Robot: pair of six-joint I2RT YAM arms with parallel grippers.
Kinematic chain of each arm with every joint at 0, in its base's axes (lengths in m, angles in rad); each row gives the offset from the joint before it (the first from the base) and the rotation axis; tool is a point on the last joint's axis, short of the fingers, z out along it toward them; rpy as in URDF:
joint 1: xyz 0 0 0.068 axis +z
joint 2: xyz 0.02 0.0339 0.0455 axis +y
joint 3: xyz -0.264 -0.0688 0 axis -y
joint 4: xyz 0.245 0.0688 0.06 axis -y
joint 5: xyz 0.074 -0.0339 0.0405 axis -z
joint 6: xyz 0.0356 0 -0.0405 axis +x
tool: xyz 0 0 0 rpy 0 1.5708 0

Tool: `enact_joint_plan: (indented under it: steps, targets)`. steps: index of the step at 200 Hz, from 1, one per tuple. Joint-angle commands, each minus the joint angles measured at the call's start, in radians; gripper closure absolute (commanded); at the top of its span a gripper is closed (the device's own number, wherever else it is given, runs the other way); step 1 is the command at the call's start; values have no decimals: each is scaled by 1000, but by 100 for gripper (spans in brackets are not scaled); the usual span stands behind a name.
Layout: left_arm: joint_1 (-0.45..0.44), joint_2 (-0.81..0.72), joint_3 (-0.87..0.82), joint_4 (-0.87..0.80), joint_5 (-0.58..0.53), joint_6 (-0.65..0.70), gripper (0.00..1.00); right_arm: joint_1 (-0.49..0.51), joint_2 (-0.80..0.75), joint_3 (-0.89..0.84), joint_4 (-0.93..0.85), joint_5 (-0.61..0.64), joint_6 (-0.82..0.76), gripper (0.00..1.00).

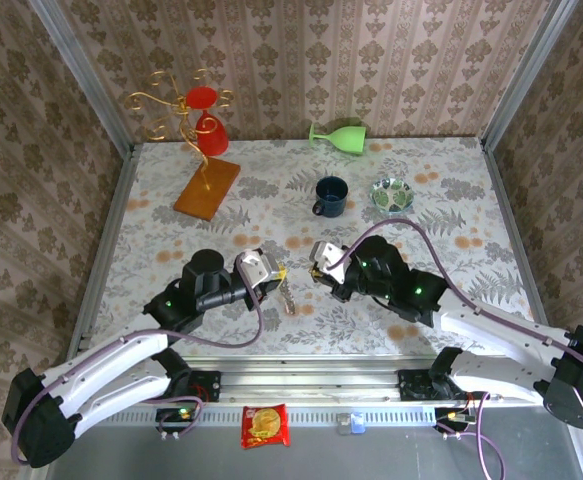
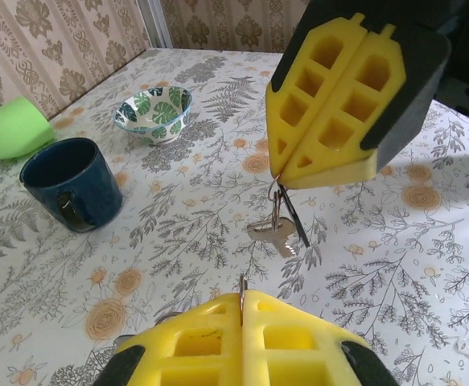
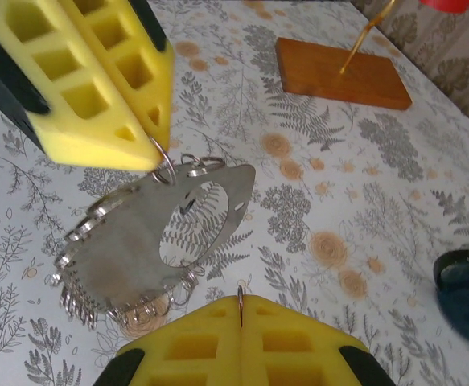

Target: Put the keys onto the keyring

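Note:
My left gripper (image 1: 276, 272) (image 2: 242, 293) is shut, with a thin wire ring pinched between its yellow pads. In the right wrist view, the keyring (image 3: 129, 249) hangs from that left gripper (image 3: 155, 157). It is a flat silvery plate with an oval hole and several small wire rings along its edge. My right gripper (image 1: 319, 266) (image 3: 240, 299) is shut on a small ring. Seen from the left wrist, the keys (image 2: 276, 233), silver and black, dangle from that right gripper (image 2: 286, 178) well above the table. The two grippers face each other tip to tip, a short gap apart.
A blue mug (image 1: 330, 195) (image 2: 71, 183) and a leaf-patterned bowl (image 1: 392, 193) (image 2: 154, 112) stand behind the grippers. A green cup (image 1: 338, 136) lies on its side at the back. A gold wire stand with a red cup on a wooden base (image 1: 207, 187) (image 3: 343, 72) is at back left.

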Motion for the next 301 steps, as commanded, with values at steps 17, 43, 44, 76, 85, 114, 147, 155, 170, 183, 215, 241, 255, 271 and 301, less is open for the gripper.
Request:
enact_joint_plan:
  steps: [17,43,44,76,85,114,147,155,170,183,215,241,255,271,301]
  targets:
    - [-10,8,21,44,6,-38,100,5,27,65,49,-63,5,100]
    - [-10,20,18,69,8,-35,100,7,31,53,87,-107,84,100]
    - [-10,21,18,70,8,-35,100,8,31,53,88,-109,86,100]
    - [-12,26,9,96,9,-32,100,14,57,62,89,-143,122,100]
    - [-12,28,7,98,9,-31,100,16,67,63,91,-147,128,100]
    - [-12,28,0,108,10,-34,100,20,93,73,98,-149,149,100]
    - [-12,28,-1,108,10,-32,100,20,103,72,121,-140,175,100]
    - [-12,28,-1,107,10,-32,100,19,103,71,123,-138,177,100]
    - [-13,32,-1,105,10,-28,100,20,103,70,127,-145,181,100]
    - [-13,34,-1,105,10,-28,100,20,103,68,129,-152,184,100]
    - [-14,36,1,106,10,-29,100,20,106,68,138,-167,189,100]
    - [-15,35,1,107,11,-28,100,19,112,72,147,-171,192,100]
    - [-15,35,0,106,12,-27,100,19,118,72,152,-160,199,100]
    - [-16,36,-2,108,13,-26,100,20,126,77,154,-140,208,100]
    - [-16,35,2,100,16,-20,100,19,132,77,152,-88,220,100]
